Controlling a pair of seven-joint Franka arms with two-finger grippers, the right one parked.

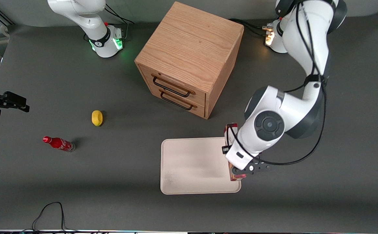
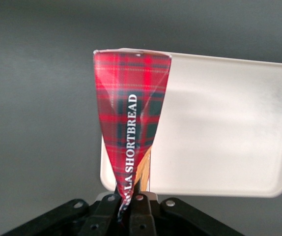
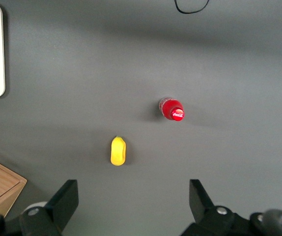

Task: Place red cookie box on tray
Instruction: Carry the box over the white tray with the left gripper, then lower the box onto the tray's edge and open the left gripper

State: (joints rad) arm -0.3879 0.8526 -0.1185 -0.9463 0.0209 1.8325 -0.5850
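We see a wide, dark grey matte surface [image 1: 46, 81] filling nearly the whole front view. On it stands a light oak cabinet [image 1: 192, 45], turned at an angle so that one corner points toward the front camera. Its front carries two drawers, one above the other, each with a black wire handle [image 1: 172, 86], and both look closed. The light is soft and comes from above. We notice a faint shadow beside the cabinet and a broad darker band across the surface nearer the camera. A thin black cable [image 1: 50, 211] loops onto the surface at its nearest edge.
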